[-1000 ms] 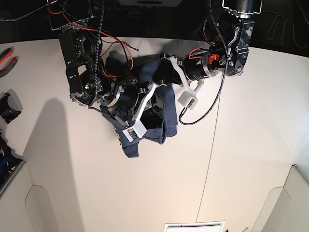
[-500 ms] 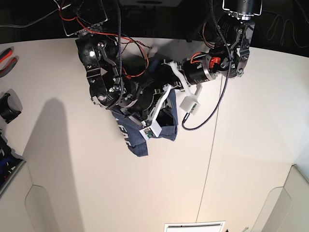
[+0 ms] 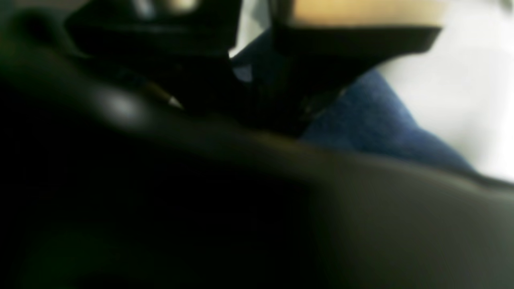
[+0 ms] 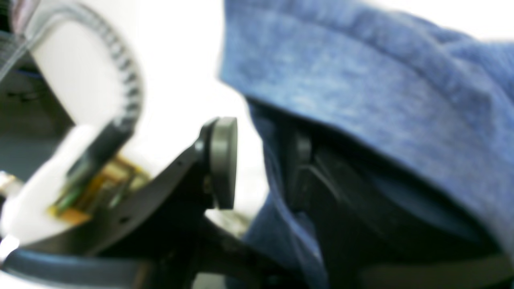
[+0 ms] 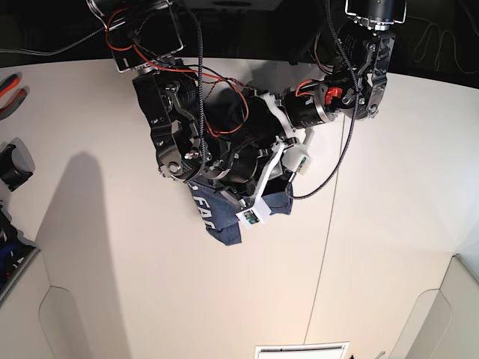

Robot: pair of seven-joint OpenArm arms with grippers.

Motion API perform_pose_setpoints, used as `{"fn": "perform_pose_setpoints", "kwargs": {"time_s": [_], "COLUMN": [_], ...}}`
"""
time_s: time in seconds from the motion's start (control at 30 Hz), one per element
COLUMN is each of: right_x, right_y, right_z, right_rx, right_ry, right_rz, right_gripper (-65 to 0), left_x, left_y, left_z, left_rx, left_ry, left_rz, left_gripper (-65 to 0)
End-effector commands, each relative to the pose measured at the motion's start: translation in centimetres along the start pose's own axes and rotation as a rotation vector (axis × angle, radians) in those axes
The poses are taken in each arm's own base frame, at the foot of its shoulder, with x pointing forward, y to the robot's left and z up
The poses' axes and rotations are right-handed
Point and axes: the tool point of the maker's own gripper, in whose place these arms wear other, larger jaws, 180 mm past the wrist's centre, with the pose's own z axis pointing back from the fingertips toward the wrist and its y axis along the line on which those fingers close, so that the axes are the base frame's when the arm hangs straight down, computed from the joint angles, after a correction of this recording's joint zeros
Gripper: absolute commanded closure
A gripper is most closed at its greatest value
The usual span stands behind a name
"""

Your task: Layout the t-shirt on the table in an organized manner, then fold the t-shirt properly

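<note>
The slate-blue t-shirt (image 5: 224, 223) hangs bunched under both arms over the middle of the white table (image 5: 112, 247), with white lettering (image 5: 203, 210) showing on its left fold. My right gripper (image 4: 261, 162) is open: one round pad (image 4: 223, 160) stands bare, and the t-shirt (image 4: 361, 88) drapes over the other finger. In the dark, blurred left wrist view, the t-shirt (image 3: 361, 124) narrows up into my left gripper (image 3: 251, 72), which is shut on it. The right arm (image 5: 176, 127) and left arm (image 5: 333, 97) crowd together, hiding both grippers' tips from the base view.
Red-handled pliers (image 5: 10, 91) and a black object (image 5: 15, 163) lie at the table's left edge. Raised white corner panels stand at the front left (image 5: 45, 321) and front right (image 5: 449, 314). A dark seam (image 5: 328, 224) runs down the table.
My right arm swung toward the middle and its jaws opened off the cloth. The bunched t-shirt shifted right and lower, and its lettering came into view.
</note>
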Motion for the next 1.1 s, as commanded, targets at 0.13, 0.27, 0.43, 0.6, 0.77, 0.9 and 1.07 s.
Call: {"fn": "perform_pose_setpoints", "kwargs": {"time_s": [0.13, 0.27, 0.43, 0.6, 0.77, 0.9, 1.07], "right_x": [3.2, 5.5, 8.8, 10.3, 11.1, 11.5, 12.8], "right_y": [4.0, 6.7, 9.1, 10.4, 9.9, 9.8, 8.3], "right_z": [0.7, 2.4, 5.3, 7.4, 8.3, 8.8, 10.4], "right_rx": [0.190, 0.309, 0.383, 0.379, 0.289, 0.260, 0.192], "right_ry": [-0.111, -0.201, -0.317, -0.368, -0.387, -0.397, -0.452], "right_rz": [0.005, 0.039, 0.081, 0.165, 0.258, 0.288, 0.295], "right_gripper": [-19.4, -19.3, -19.3, -19.3, -19.3, -19.3, -19.3], "left_x": [1.3, 1.5, 2.5, 3.0, 4.2, 5.7, 6.3], "left_y": [-0.5, -0.7, -1.4, -1.7, -2.8, -3.7, -2.5], "left_z": [0.0, 0.0, 0.1, 0.2, 0.7, 1.2, 2.0], "left_rx": [-0.022, -0.031, -0.070, -0.075, -0.086, -0.087, -0.014], "left_ry": [-0.038, -0.049, -0.098, -0.109, -0.104, -0.131, -0.125], "left_rz": [-0.012, -0.003, 0.039, 0.025, -0.037, -0.098, -0.165], "left_gripper": [0.0, 0.0, 0.0, 0.0, 0.0, 0.0, 0.0]}}
